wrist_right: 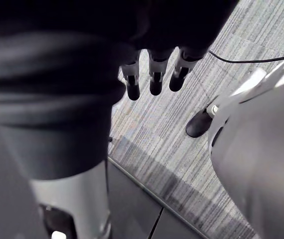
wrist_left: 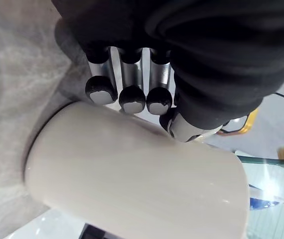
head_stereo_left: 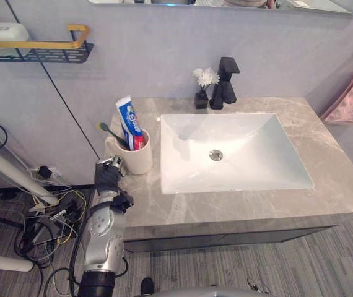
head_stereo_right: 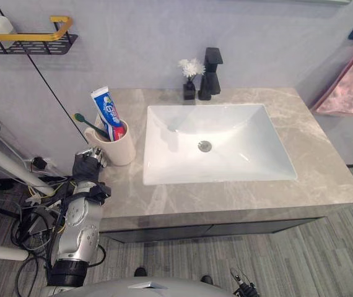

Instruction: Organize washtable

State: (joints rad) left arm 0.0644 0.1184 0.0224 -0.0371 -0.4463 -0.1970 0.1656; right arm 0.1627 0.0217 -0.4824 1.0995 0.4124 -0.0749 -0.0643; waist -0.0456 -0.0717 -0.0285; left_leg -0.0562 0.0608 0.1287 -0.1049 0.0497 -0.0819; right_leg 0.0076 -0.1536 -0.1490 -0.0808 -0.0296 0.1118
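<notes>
Two hands are ours, and we judge the left hand [head_stereo_left: 108, 168] the nearer: its fingers [wrist_left: 132, 99] are curled shut, tips touching the wall of the cream ceramic cup [head_stereo_left: 139, 158] without wrapping it. That cup stands upright on the grey marble counter [head_stereo_left: 331, 173], at nine o'clock of the white rectangular basin [head_stereo_left: 251, 167] and one o'clock from the hand. Our right hand [wrist_right: 154, 74] hangs slack-fingered, well apart.

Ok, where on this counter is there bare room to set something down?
Widest bare patch: counter right of the sink. Bare strips run along the front edge and behind the sink, right of the faucet. Crowded: left of the sink, with the cup and left hand, and the back by vase and faucet.
</notes>
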